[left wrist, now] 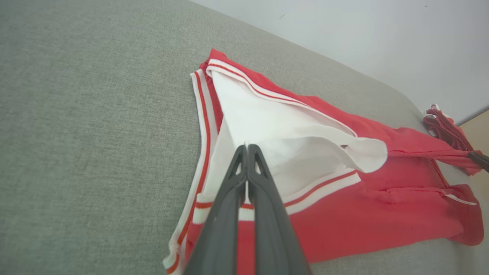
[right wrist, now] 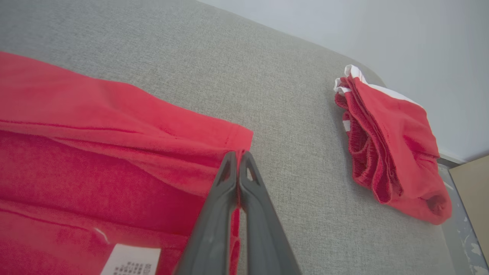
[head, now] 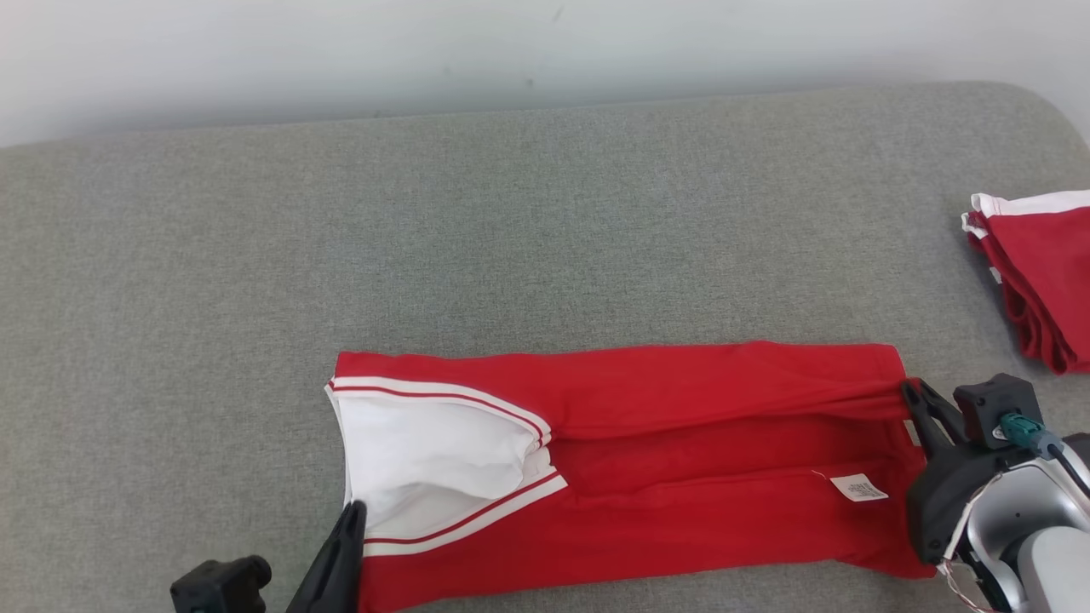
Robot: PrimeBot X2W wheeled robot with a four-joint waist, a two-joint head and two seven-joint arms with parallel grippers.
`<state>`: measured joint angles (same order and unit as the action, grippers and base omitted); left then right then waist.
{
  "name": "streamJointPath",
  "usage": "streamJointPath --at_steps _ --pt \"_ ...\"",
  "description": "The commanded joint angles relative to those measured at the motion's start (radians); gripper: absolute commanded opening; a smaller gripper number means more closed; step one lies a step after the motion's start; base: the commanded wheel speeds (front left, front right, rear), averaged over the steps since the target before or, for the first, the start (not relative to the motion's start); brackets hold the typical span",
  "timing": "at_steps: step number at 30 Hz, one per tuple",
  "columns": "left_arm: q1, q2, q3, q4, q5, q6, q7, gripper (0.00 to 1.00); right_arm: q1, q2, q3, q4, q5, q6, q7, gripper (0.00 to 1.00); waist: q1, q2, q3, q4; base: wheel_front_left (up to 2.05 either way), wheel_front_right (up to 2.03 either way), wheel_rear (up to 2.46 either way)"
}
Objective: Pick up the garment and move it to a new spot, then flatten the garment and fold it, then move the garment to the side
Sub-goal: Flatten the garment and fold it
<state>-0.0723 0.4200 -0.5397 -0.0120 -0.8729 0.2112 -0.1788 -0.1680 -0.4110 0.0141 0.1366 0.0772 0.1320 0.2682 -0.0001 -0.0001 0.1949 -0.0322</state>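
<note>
The garment (head: 681, 460) is a red top with white, red-striped trim, lying stretched left to right on the grey padded surface (head: 426, 238); its white inner side shows at the left end. My left gripper (head: 353, 511) is shut on the white cloth at the garment's left end, and fabric (left wrist: 363, 214) shows between the closed fingers (left wrist: 229, 214). My right gripper (head: 911, 392) is shut on the hem at the right end, where the red cloth (right wrist: 95, 133) is pinched at its far corner. A white label (head: 858, 487) lies near that end.
A folded pile of red and white clothes (head: 1039, 272) sits at the right edge of the surface, also seen as the red pile (right wrist: 389, 145) in the right wrist view. A pale wall (head: 545, 51) runs along the back. Bare grey surface lies behind and left of the garment.
</note>
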Motion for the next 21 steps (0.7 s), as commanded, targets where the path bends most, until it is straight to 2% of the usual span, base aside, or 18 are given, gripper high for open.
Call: streamJointPath --at_steps 1,6,7,8,9,10,11,12,13,16,21 --pt "0.018 0.005 -0.002 0.014 0.003 0.007 0.002 0.0 0.015 -0.009 -0.004 0.0 -0.009 -0.002 0.014 0.0 0.0001 0.0001 0.0 -0.003 0.0 0.0 0.0" --pt "0.025 0.009 -0.016 0.032 0.003 0.007 0.019 0.0 0.024 -0.004 -0.016 -0.003 -0.016 -0.002 0.035 0.0 0.0001 0.0001 -0.001 0.0 0.0 0.0 0.0" --pt "0.025 0.009 -0.019 0.036 0.002 0.008 0.023 0.0 0.028 0.005 -0.019 -0.002 -0.012 -0.002 0.044 0.15 0.0001 0.0001 -0.002 0.002 0.0 0.0 0.0" --pt "0.024 0.011 -0.02 0.038 0.006 0.009 0.023 0.0 0.031 0.012 -0.025 -0.004 -0.008 -0.002 0.05 1.0 0.0001 0.0001 -0.002 0.004 0.0 0.0 0.0" --pt "0.024 0.011 -0.02 0.038 0.006 0.009 0.023 0.0 0.031 0.012 -0.025 -0.004 -0.008 -0.002 0.05 1.0 0.0001 0.0001 -0.002 0.004 0.0 0.0 0.0" --pt "0.022 0.009 -0.022 0.039 0.006 0.009 0.024 0.14 0.03 0.016 -0.033 -0.005 -0.007 -0.002 0.052 1.0 0.0001 0.0001 -0.002 0.005 0.0 0.0 0.0" --pt "0.021 0.009 -0.025 0.043 0.004 0.007 0.028 0.46 0.03 0.02 -0.04 -0.005 -0.005 -0.002 0.053 1.0 0.0001 0.0001 -0.003 0.007 0.0 0.0 0.0" --pt "0.02 0.01 -0.025 0.046 0.006 0.008 0.027 0.95 0.032 0.028 -0.046 -0.007 -0.001 -0.002 0.05 1.0 0.0001 0.0001 -0.004 0.008 0.0 0.0 0.0" --pt "0.022 0.011 -0.026 0.051 0.005 0.011 0.032 1.0 0.033 0.038 -0.057 -0.01 0.003 -0.002 0.048 1.0 0.0001 0.0001 -0.005 0.009 0.0 0.0 0.0" --pt "0.025 0.021 -0.027 0.057 0.018 0.026 0.032 1.0 0.043 0.075 -0.108 -0.031 0.024 -0.002 0.053 1.0 0.0001 0.0001 -0.014 0.013 0.0 0.0 0.0" --pt "0.017 0.05 -0.01 0.044 0.063 0.043 -0.013 1.0 0.087 0.176 -0.225 -0.102 0.072 -0.002 0.079 1.0 0.0001 0.0001 -0.031 0.022 0.0 0.0 0.0"
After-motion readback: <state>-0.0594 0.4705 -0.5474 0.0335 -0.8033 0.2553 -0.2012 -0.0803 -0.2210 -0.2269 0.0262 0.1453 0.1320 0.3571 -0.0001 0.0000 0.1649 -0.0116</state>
